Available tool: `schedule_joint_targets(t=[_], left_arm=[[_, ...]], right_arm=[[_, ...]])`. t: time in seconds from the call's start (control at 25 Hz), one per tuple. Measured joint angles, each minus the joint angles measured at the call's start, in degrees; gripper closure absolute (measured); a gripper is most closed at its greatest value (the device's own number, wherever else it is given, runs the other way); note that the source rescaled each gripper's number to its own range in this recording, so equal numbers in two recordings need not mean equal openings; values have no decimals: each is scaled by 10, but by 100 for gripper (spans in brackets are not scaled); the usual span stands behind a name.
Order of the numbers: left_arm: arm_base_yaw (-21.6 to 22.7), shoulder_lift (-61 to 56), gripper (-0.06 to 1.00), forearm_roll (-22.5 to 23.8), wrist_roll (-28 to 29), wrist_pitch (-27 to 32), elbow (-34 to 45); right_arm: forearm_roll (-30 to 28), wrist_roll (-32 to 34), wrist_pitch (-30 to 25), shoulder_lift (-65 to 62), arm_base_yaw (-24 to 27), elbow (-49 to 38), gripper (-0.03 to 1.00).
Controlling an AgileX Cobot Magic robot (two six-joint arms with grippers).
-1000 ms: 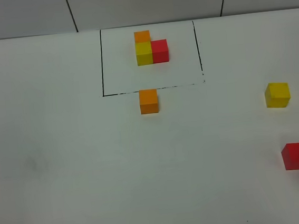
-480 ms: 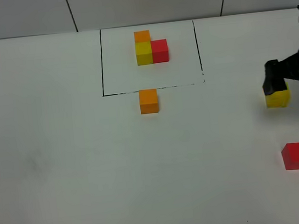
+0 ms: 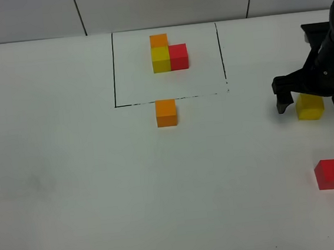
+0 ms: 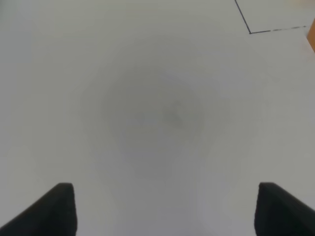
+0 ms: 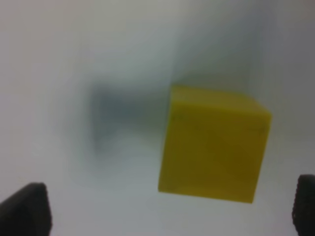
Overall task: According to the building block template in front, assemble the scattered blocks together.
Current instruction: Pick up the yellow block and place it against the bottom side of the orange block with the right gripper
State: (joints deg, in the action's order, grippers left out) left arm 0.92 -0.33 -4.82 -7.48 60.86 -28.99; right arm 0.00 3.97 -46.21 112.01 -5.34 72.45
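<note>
My right claw (image 3: pixel 309 103) is spread wide, a finger each side of the yellow cube (image 3: pixel 310 109), gripping nothing. The cube sits on the white table (image 3: pixel 72 187), well right of the framed template (image 3: pixel 169 54).

a lab test bench: plain white table (image 3: pixel 73 199), panelled wall (image 3: pixel 161 4).

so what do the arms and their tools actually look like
Only the right arm shows from the high camera: matte black and blocky, with no markings or loose cables visible. The right tool is a black crossbar ending in two short dark fingers. The left tool shows only as two plain black fingertips in its wrist view.
</note>
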Motion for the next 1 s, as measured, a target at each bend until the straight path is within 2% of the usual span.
schedule_joint_targets(t=[0.16, 0.28, 0.48, 0.56, 0.6, 0.72, 1.0], left_arm=[[0, 0, 23, 0, 0, 0, 0], [0, 0, 23, 0, 0, 0, 0], [0, 0, 23, 0, 0, -1, 0], [0, 0, 23, 0, 0, 0, 0], [0, 0, 23, 0, 0, 0, 0], [0, 0, 23, 0, 0, 0, 0], [0, 0, 23, 0, 0, 0, 0]], right_arm=[[-3, 2, 22, 17, 0, 0, -2], [-4, 2, 34, 26, 1, 1, 3], [-14, 4, 39, 39, 13, 1, 21], [-21, 8, 39, 40, 16, 1, 36], [-25, 10, 39, 40, 16, 1, 47], [-33, 13, 39, 40, 16, 1, 96], [-40, 18, 29, 40, 16, 9, 96]])
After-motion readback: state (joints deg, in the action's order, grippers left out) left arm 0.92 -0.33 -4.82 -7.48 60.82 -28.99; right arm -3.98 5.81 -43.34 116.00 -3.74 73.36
